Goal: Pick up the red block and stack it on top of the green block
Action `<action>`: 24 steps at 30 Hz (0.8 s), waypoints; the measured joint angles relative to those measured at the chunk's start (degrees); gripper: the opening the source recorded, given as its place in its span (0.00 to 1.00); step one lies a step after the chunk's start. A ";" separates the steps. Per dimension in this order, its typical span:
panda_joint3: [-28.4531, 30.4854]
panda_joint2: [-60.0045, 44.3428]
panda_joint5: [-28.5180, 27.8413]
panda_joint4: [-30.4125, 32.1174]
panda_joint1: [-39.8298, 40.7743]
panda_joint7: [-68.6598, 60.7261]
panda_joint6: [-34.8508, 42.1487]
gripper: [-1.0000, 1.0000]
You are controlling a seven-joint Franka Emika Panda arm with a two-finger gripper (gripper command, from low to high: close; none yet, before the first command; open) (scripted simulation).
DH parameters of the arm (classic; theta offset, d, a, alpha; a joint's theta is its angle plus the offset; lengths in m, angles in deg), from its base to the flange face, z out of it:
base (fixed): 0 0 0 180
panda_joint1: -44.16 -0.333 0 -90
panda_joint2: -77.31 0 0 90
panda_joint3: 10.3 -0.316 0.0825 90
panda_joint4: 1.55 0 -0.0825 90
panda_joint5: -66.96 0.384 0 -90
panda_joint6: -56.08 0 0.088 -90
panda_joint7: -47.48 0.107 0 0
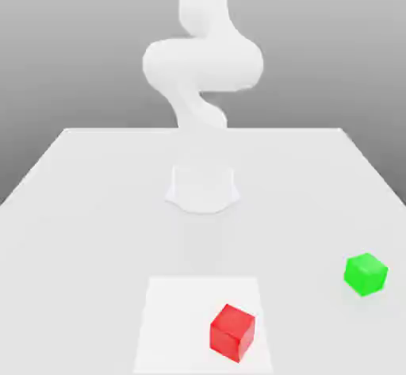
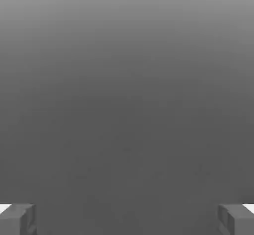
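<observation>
The red block [image 1: 232,332] sits on the white table [image 1: 95,207] near its front edge, a little to the exterior view's right of centre. Off to the exterior view's right and slightly farther back rests the green block [image 1: 365,274], well apart from the red one. In the hand view my gripper [image 2: 127,221] is open, its two grey fingertips [image 2: 20,220] standing far apart with nothing between them against a plain grey background. The white arm [image 1: 202,60] is folded high above its base, away from both blocks.
The arm's round base [image 1: 202,189] stands mid-table, behind the blocks. A lighter square patch [image 1: 178,318] marks the table surface under and around the red block. The table's far edge runs behind the base.
</observation>
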 joint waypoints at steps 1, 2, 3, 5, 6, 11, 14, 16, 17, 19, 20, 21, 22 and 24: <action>1.10 -2.25 0.27 0.60 -1.42 -2.30 -0.95 0.50; 1.98 -4.43 0.76 1.17 -2.56 -4.70 -1.86 0.50; 2.84 -6.55 1.24 1.73 -3.67 -7.04 -2.75 0.50; 4.40 -10.77 2.24 2.83 -5.73 -11.70 -4.49 0.50; 5.10 -12.87 2.77 3.37 -6.69 -14.04 -5.36 0.50; 7.99 -23.36 5.32 6.09 -10.94 -25.62 -9.67 0.50; 8.80 -29.63 6.66 7.73 -12.61 -32.44 -12.27 0.50; 8.94 -33.77 7.24 8.82 -13.32 -36.75 -14.00 0.50; 8.88 -35.81 7.37 9.37 -13.65 -38.79 -14.89 0.50; 8.72 -39.83 7.17 10.49 -14.19 -42.55 -16.70 0.50; 8.68 -41.80 6.81 11.06 -14.45 -44.24 -17.62 0.50; 8.61 -43.75 6.24 11.63 -14.38 -45.79 -18.55 0.50; 8.59 -45.66 5.45 12.20 -14.32 -47.17 -19.48 0.50; 8.50 -49.47 4.20 12.96 -14.23 -49.37 -21.69 0.50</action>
